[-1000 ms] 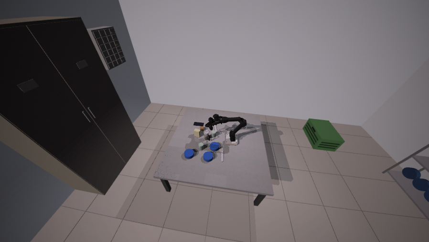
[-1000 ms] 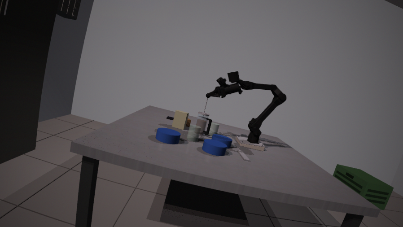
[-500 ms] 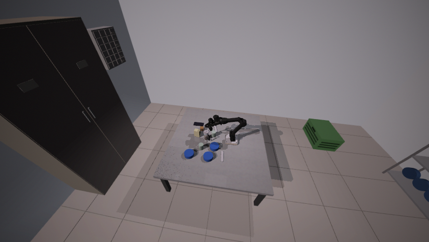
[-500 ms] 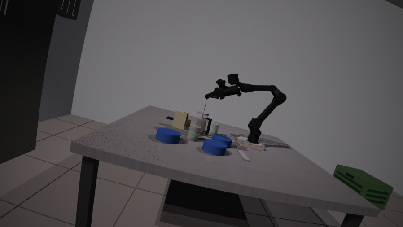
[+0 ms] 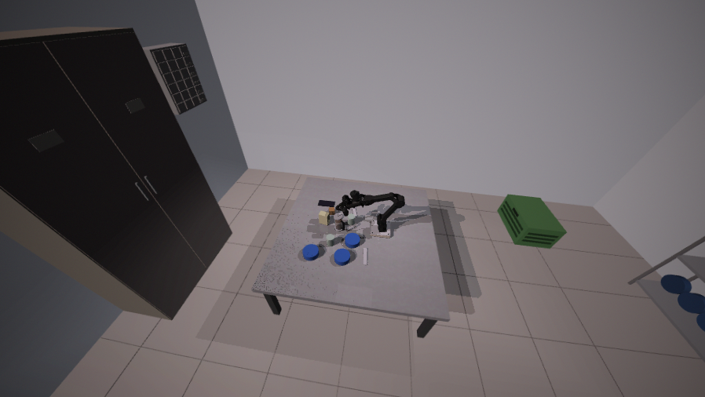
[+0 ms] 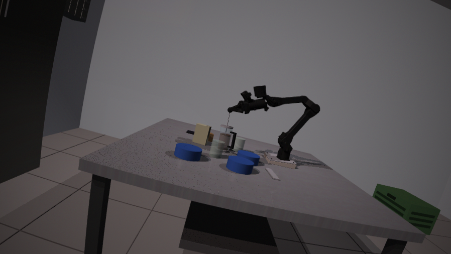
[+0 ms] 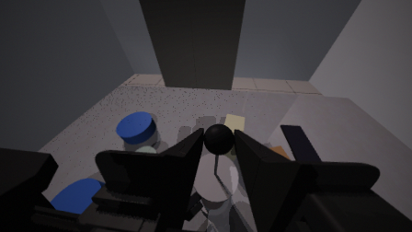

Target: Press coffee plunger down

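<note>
The coffee press stands upright on the table, a glass cylinder with brown content and a black handle. Its thin rod rises well above the lid to a round black plunger knob. My gripper is shut on the knob, one fingertip on each side of it, high above the press. In the exterior view the rod leans slightly. The fingers hide part of the press and table in the wrist view.
Blue discs and pale cups stand around the press. A yellow box, an orange block and a dark flat slab lie beyond it. A white bar lies nearer the front.
</note>
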Controlling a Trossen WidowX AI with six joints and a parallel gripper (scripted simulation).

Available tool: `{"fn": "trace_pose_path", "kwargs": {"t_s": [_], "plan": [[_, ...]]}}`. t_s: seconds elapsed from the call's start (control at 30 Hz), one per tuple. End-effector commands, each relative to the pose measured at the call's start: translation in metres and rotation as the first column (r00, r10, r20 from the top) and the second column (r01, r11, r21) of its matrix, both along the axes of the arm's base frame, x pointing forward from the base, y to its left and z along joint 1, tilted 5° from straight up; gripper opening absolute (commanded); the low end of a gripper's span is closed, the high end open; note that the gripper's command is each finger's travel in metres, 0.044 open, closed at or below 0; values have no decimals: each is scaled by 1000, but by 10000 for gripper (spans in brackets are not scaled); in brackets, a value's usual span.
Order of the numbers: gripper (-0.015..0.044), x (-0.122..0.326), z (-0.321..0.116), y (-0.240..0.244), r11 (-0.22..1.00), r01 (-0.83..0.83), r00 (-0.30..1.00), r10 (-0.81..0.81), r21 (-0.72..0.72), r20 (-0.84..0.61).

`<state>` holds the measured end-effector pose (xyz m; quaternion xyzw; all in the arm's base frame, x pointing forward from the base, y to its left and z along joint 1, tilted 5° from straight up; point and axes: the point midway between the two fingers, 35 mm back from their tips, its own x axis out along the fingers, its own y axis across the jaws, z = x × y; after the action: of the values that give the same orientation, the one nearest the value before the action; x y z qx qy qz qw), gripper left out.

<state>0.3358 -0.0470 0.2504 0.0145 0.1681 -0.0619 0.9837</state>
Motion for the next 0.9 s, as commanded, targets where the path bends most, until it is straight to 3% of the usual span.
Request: {"fn": "trace_pose_path", "kwargs": {"t_s": [0.0, 0.87], "plan": [[121, 0, -35, 0, 1000, 5, 997, -3, 16, -83], [121, 16, -63, -1, 1000, 5, 997, -3, 16, -82]]}}
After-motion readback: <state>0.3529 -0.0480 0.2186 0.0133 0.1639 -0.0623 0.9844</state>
